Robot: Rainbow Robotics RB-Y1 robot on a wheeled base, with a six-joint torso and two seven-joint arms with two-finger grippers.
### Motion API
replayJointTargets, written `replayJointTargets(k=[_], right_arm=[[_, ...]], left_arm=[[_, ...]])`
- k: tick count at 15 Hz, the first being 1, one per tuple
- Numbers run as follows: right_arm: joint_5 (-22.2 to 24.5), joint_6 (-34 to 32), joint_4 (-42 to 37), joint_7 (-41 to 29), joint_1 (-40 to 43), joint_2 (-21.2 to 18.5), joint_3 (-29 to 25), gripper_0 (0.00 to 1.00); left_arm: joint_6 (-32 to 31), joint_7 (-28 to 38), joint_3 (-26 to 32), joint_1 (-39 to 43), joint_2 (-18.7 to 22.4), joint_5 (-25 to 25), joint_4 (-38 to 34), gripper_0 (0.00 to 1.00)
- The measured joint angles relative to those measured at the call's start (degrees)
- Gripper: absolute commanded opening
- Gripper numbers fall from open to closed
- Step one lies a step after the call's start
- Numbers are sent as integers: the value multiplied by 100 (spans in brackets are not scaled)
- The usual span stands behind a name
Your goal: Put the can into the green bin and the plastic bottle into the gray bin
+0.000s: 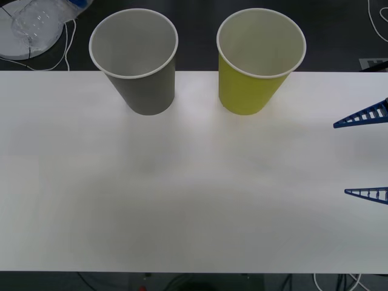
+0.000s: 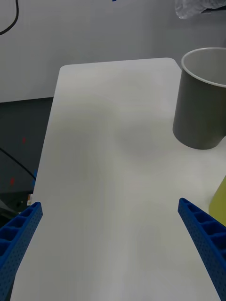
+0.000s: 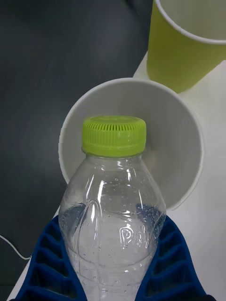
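Left gripper (image 3: 113, 263): its blue ribbed fingers (image 3: 52, 263) are closed against both sides of the plastic bottle (image 3: 113, 221), which it holds by the lower body; the bottle is clear, ridged, beaded with droplets inside, and its lime-green cap (image 3: 114, 135) points away from the gripper. Directly beyond the cap lies the open mouth of the gray bin (image 3: 188, 141); the cap appears over the bin's pale interior, near its middle, and is not seen touching it. Just past the gray bin stands the green bin (image 3: 181, 51), upright on the table (image 3: 212, 221).

In the front view the bottle (image 1: 37, 24) shows as a clear shape at the far left corner, beyond the table's edge and to the left of the gray bin (image 1: 142, 88); the gray bin and the green bin (image 1: 248, 91) stand side by side near the table's far edge, apart from each other, both upright, both with nothing visible inside.

Right gripper (image 2: 110, 235): fingers spread wide, nothing between them; it hangs well above the bare table (image 1: 194, 200) at its right side, with the gray bin (image 2: 200, 106) ahead of it and a sliver of the green bin (image 2: 219, 202) beside one finger; in the front view its finger tips (image 1: 364, 114) enter from the right edge.
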Motion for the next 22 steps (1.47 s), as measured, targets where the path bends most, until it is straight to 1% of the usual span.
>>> replayJointTargets(k=[5,8,12,13,15,16,21,22], right_arm=[[0,0,0,0,0,0,0,100],[0,0,0,0,0,0,0,100],[0,0,0,0,0,0,0,100],[0,0,0,0,0,0,0,100],[0,0,0,0,0,0,0,100],[0,0,0,0,0,0,0,100],[0,0,0,0,0,0,0,100],[0,0,0,0,0,0,0,100]], left_arm=[[0,-63,0,-399,-574,-361,633,0],[0,-77,-3,-564,-853,-495,957,0],[0,-119,-32,-672,-1181,-936,1019,0],[0,-117,-172,-736,-1214,-977,1019,0],[0,-74,-717,-1002,-1230,-962,1027,0],[0,-61,-861,-1093,-1231,-922,1055,0],[0,-85,-928,-1141,-1285,-757,1193,0],[0,-119,-925,-1139,-1294,-711,1262,1]])
